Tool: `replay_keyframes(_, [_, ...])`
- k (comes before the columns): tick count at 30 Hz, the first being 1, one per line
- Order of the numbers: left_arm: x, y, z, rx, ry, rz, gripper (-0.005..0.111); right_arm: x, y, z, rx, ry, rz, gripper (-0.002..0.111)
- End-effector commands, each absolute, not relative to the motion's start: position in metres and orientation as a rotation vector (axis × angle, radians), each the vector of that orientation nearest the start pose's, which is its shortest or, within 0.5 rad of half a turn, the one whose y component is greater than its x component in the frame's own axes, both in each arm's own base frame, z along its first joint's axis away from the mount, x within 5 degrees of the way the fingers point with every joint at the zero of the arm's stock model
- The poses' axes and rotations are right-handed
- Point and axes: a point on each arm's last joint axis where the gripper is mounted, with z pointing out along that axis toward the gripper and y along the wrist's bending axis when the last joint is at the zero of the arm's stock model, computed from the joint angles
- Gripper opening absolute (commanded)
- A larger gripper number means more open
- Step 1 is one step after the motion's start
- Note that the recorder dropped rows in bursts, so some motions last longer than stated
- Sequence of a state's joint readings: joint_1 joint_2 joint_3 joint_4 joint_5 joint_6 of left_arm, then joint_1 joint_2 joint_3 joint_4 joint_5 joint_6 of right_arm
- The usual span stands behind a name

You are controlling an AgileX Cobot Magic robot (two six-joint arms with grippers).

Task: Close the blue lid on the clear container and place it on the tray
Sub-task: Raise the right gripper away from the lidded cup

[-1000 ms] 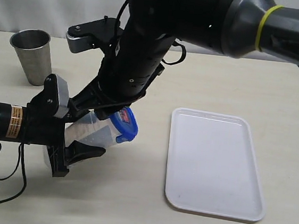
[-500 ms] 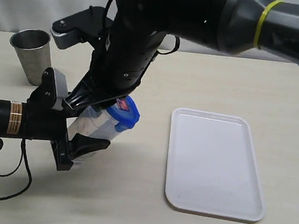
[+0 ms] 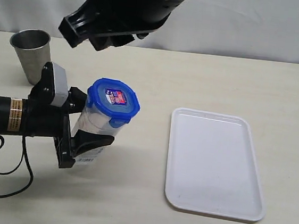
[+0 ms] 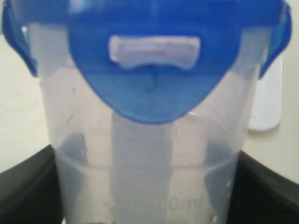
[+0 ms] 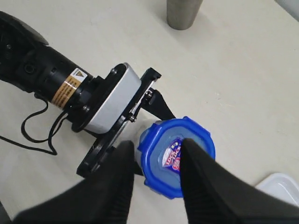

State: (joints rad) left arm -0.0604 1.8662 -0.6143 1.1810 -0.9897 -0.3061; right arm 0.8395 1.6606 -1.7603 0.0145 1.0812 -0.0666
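The left pincer (image 3: 85,128) clamps the tilted clear container (image 3: 98,125), its blue lid (image 3: 113,102) seated on top, while the right pincer (image 5: 155,144) hangs open above, apart.

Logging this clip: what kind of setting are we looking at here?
Probably a robotics lab bench, not a home: a beige table against a plain white backdrop, with test props such as a steel cup and a white tray.

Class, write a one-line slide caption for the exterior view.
Left gripper holds the clear container, blue lid on, left of the empty white tray; right gripper hangs open above.
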Motion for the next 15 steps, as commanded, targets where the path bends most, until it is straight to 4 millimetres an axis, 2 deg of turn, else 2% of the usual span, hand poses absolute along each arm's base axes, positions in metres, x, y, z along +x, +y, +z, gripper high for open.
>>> replay_keyframes(1, [0.286,-0.089,0.134,1.055,1.650,-0.603,0.000,0.227,0.248,0.423,-1.063,2.203,0.331,0.025])
replay_keyframes(2, [0.287,-0.089,0.136,1.047,1.626,-0.606,0.000,0.219,0.239,0.430,-1.047,2.167,0.330,0.012])
replay_keyframes(3, [0.287,-0.089,0.137,1.032,1.621,-0.608,0.000,0.216,0.234,0.432,-1.040,2.146,0.318,0.005])
replay_keyframes(7, [0.290,-0.089,0.140,0.932,1.652,-0.646,0.000,0.189,0.199,0.437,-0.989,2.007,0.311,0.004])
replay_keyframes(11, [0.291,-0.091,0.142,0.895,1.663,-0.694,0.000,0.159,0.166,0.433,-0.945,1.905,0.351,0.004])
replay_keyframes(14, [0.298,-0.098,0.142,0.901,1.741,-0.704,0.000,0.141,0.147,0.432,-0.914,1.873,0.374,0.004])
replay_keyframes(15, [0.303,-0.107,0.142,0.934,1.800,-0.682,0.000,0.131,0.136,0.431,-0.901,1.848,0.384,0.004])
